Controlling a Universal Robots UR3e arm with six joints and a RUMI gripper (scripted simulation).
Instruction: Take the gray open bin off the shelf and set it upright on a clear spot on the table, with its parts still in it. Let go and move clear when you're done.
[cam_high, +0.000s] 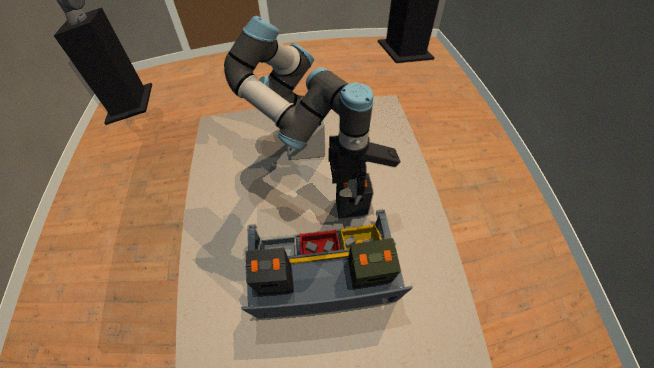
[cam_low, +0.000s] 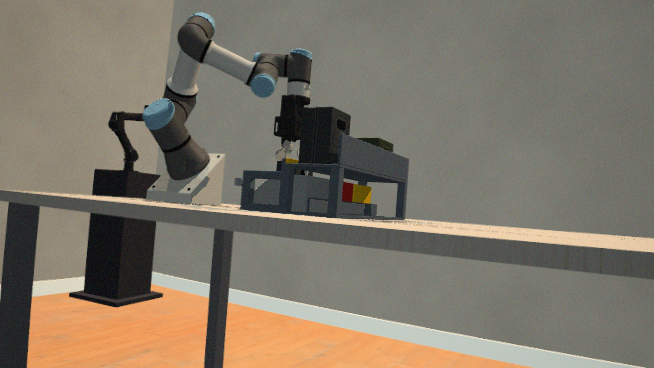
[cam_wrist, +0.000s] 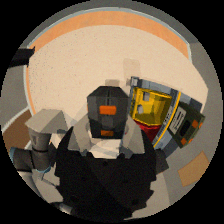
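Gripper (cam_high: 353, 191) is clenched, as I see it, on a dark closed box with orange latches (cam_high: 354, 200), above the beige table (cam_high: 225, 210), behind the blue-gray shelf (cam_high: 325, 300).

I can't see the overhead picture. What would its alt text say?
A robot arm's gripper clamps a dark gray bin with orange marks, just behind a blue-gray shelf on a tan table. The shelf carries a dark case, a green case, and red and yellow bins.
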